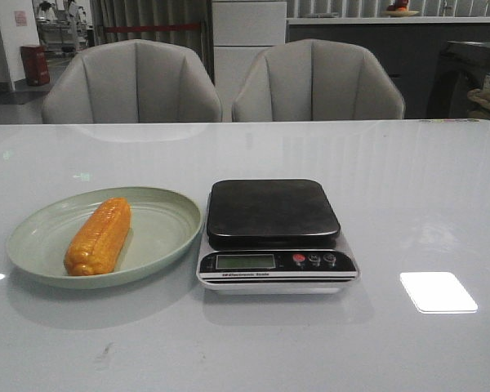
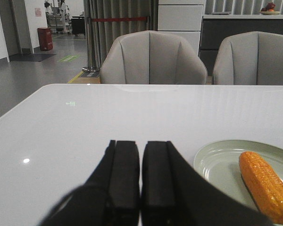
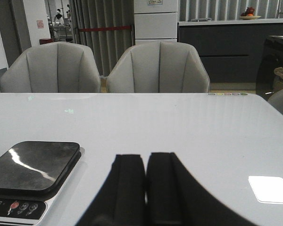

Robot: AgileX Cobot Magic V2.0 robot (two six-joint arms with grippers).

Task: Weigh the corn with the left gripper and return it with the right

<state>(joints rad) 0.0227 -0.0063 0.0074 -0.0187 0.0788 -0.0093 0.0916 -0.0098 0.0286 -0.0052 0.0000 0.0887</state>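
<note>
The orange-yellow corn (image 1: pixel 99 237) lies on the pale green plate (image 1: pixel 163 237) at the table's left. The corn also shows in the left wrist view (image 2: pixel 265 186), on the plate (image 2: pixel 217 162). The kitchen scale (image 1: pixel 273 233) with a black platform stands right of the plate, nothing on it. It shows in the right wrist view too (image 3: pixel 33 169). My left gripper (image 2: pixel 140 146) is shut and empty, above the table left of the plate. My right gripper (image 3: pixel 146 157) is shut and empty, right of the scale. Neither gripper shows in the front view.
Two grey chairs (image 1: pixel 131 82) (image 1: pixel 318 82) stand behind the white table (image 1: pixel 408 204). A bright light reflection (image 1: pixel 438 291) lies on the table right of the scale.
</note>
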